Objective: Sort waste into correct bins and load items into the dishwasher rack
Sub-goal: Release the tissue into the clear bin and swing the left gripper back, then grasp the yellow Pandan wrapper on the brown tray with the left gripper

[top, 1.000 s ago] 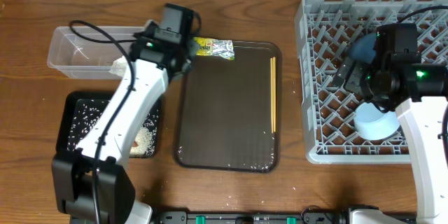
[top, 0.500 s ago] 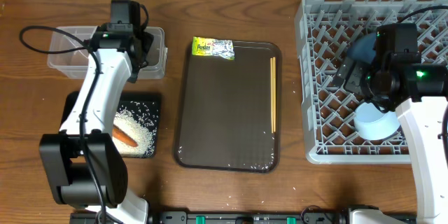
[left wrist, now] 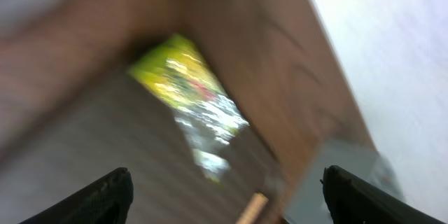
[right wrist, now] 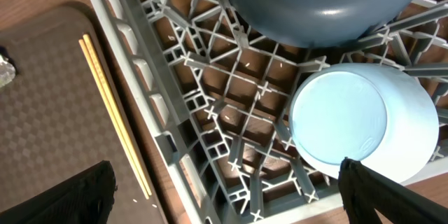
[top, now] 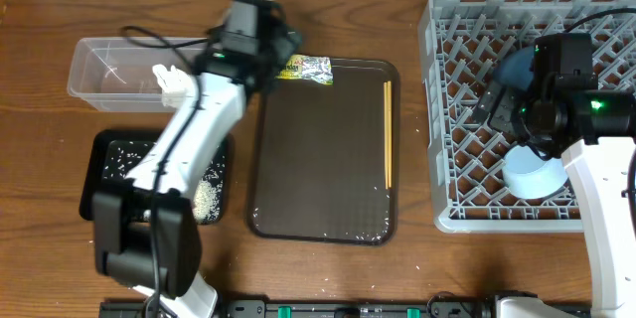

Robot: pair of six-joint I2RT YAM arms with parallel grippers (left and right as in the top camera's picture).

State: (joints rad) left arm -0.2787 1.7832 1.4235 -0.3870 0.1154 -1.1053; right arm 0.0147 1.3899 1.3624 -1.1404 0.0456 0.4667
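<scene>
The yellow-green snack wrapper [top: 304, 68] lies at the far left corner of the brown tray [top: 323, 174]. My left gripper [top: 281, 48] hovers right beside it, open and empty. In the blurred left wrist view the wrapper [left wrist: 185, 91] sits ahead of the spread fingers [left wrist: 105, 196]. A crumpled white tissue [top: 171, 79] lies in the clear tub [top: 109, 72]. The chopsticks [top: 388, 134] rest on the tray's right side. My right gripper [top: 494, 104] hangs open over the grey rack [top: 467, 159], which holds the dark blue bowl [right wrist: 322, 7] and the light blue bowl [right wrist: 357, 122].
The black tray [top: 119, 159] with scattered rice grains sits at the front left, partly covered by my left arm. A few grains lie on the wood near it. The chopsticks [right wrist: 115, 119] run alongside the rack's left wall [right wrist: 150, 105].
My left arm swung out over the clear tub and back to the wrapper corner of the brown tray, its jaws opening. The white tissue now shows in the tub. The right arm stayed still.
</scene>
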